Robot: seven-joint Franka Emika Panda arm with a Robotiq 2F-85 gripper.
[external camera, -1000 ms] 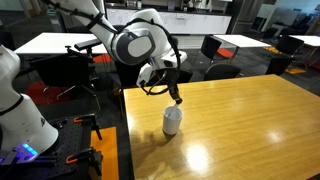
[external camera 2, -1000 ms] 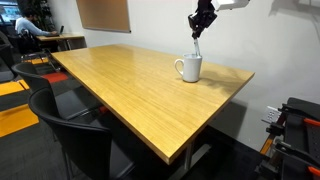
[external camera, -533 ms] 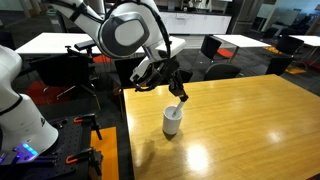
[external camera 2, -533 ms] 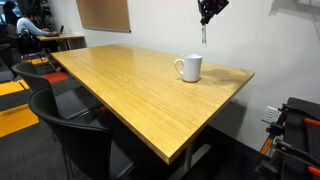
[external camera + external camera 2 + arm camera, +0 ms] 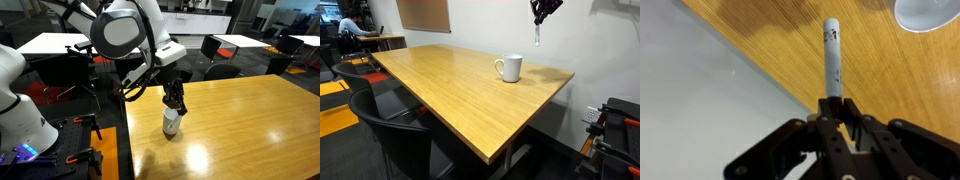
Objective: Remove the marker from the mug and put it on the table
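My gripper [image 5: 833, 108] is shut on the marker [image 5: 832, 58], a slim white stick that points down from the jaws. In an exterior view the gripper [image 5: 542, 14] holds the marker [image 5: 537, 36] high in the air, past the mug [image 5: 509, 68] toward the table's far corner. The white mug stands upright on the honey-yellow table [image 5: 440, 90]. In an exterior view the gripper [image 5: 175, 97] hangs in front of the mug [image 5: 171, 122]. In the wrist view the mug's rim [image 5: 930, 12] shows at the top right, and the table edge runs diagonally under the marker.
Black chairs [image 5: 390, 125] stand along the table's near side. A grey floor [image 5: 690, 110] lies beyond the table edge. White tables [image 5: 60, 42] and chairs stand farther back. A white robot base [image 5: 18, 105] is beside the table.
The gripper has lifted the marker fully out of the mug, risen, and moved sideways away from the mug toward the table's corner. The mug has stayed put.
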